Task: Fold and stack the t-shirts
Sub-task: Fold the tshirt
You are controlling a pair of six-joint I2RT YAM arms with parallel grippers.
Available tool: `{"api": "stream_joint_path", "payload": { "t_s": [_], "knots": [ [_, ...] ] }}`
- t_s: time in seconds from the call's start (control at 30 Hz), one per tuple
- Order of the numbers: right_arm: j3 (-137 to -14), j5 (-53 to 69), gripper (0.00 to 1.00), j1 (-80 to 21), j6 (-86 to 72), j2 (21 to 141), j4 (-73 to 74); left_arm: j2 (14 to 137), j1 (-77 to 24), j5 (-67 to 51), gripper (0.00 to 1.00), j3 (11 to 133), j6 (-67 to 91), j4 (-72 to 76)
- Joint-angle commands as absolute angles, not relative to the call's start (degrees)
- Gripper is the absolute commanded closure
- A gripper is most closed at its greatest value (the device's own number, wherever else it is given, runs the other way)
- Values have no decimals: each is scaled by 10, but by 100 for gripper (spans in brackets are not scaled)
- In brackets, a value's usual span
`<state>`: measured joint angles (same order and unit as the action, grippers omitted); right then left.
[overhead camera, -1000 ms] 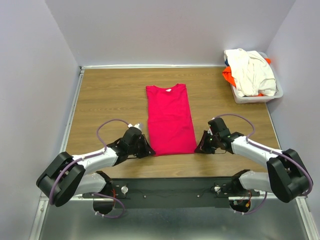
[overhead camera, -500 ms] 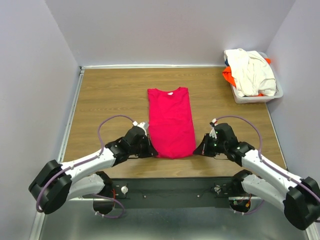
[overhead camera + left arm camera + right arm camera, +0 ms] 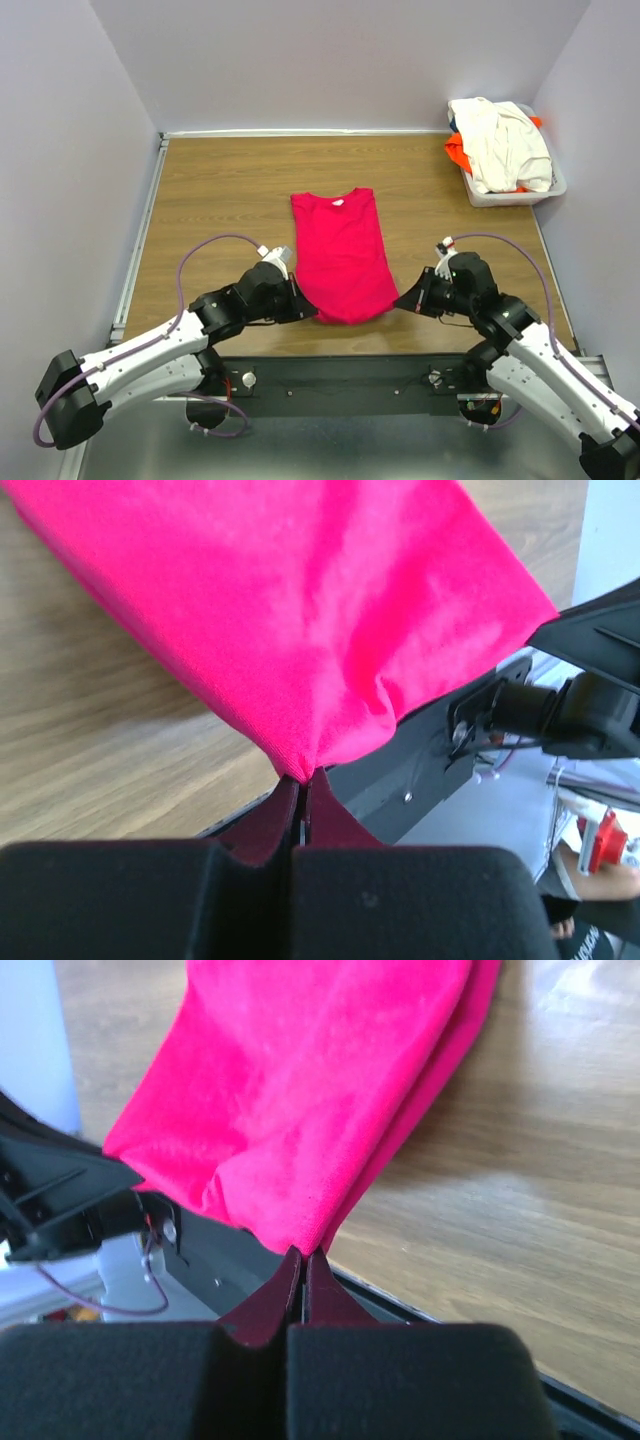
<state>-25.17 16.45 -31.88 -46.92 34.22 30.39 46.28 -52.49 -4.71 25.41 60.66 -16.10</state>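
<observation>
My left gripper is pinched fully closed on the near left corner of the crimson-pink t-shirt. My right gripper is clamped just as tight on its near right corner, and the hem between them is raised off the wooden table. The shirt's far part lies flat mid-table with the collar away from me, while the cream-white t-shirt and orange t-shirt sit heaped in the white basket at the far right.

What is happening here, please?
A bright crimson-pink cloth t-shirt lies folded narrow on the wooden table. The robot's left pincer and right pincer are each shut on one near corner of it, and the hem is lifted a little. A cream-white t-shirt and an orange t-shirt wait in the white plastic basket at the far right corner.
</observation>
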Motion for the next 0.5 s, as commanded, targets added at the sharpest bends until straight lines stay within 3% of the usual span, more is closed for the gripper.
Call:
{"api": "stream_joint_path", "payload": {
  "t_s": [0.0,0.47],
  "knots": [
    [-330,101,99,-323,-456,400,330,484,-491,-13,100,318,556,-190],
    [-607,-40,99,-319,-395,714,330,662,-295,-177,100,465,412,-117]
  ]
}}
